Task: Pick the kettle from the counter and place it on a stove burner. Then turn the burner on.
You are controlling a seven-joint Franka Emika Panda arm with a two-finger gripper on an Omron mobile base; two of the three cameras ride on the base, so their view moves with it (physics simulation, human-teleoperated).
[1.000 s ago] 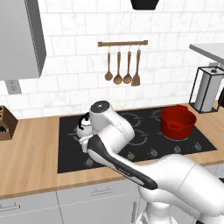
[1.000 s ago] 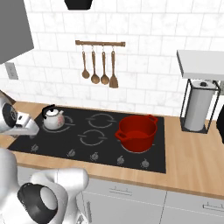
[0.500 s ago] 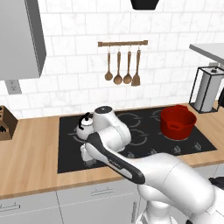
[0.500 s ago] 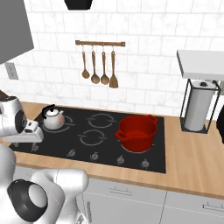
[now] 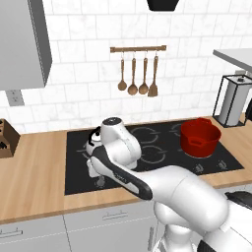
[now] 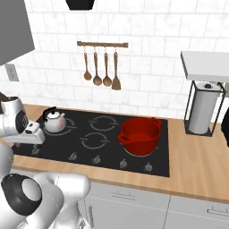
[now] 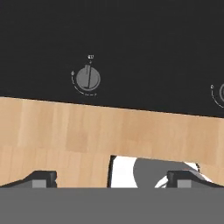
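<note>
The cream-white kettle (image 6: 54, 121) with its black handle stands upright on the back-left stove burner (image 6: 68, 129) of the black cooktop (image 6: 112, 152). In the left base view the kettle (image 5: 92, 143) peeks out from behind my arm. My gripper (image 7: 113, 178) is open, its fingertips (image 7: 42, 178) wide apart with nothing between them. It hangs low over the front-left edge of the cooktop, in front of the kettle and apart from it. A grey burner knob (image 7: 88, 79) lies just ahead of the fingers, and the wood counter (image 5: 34, 182) runs below it.
A large red pot (image 6: 141, 135) sits on the right side of the cooktop. Several knobs line the cooktop's front strip, with a second knob (image 7: 221, 92) at the hand view's right edge. A paper towel holder (image 6: 202, 112) stands at the far right. Wooden utensils (image 5: 138, 74) hang on the wall.
My hand has dropped lower and drawn toward the cooktop's front edge, away from the kettle. The kettle and the pot have stayed put.
</note>
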